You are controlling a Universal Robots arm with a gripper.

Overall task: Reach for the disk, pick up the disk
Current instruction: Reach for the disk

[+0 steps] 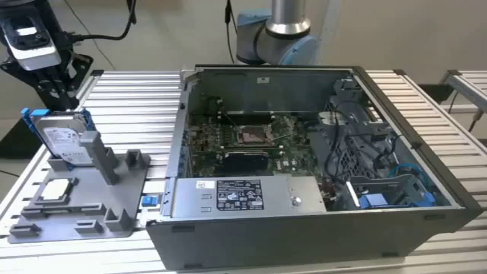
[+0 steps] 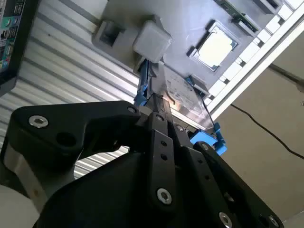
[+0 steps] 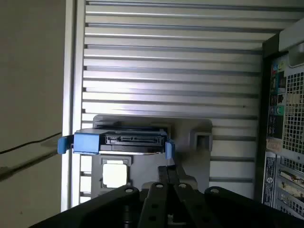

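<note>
Disk (image 1: 65,137) stands upright in a grey fixture (image 1: 114,200) by the slatted tabletop's (image 1: 137,97) edge at the exterior view's left, with the claw (image 1: 63,101) just above it. In the second wrist view the claw (image 2: 153,105) is narrow and empty, its tips at the disk's blue frame (image 2: 209,137). The first wrist view adds the disk's connector (image 3: 130,140), end-on.

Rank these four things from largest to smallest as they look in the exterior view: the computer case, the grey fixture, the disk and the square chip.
1. computer case, by far the largest
2. grey fixture
3. disk, standing upright in the fixture
4. square chip, lying flat on the fixture
</note>
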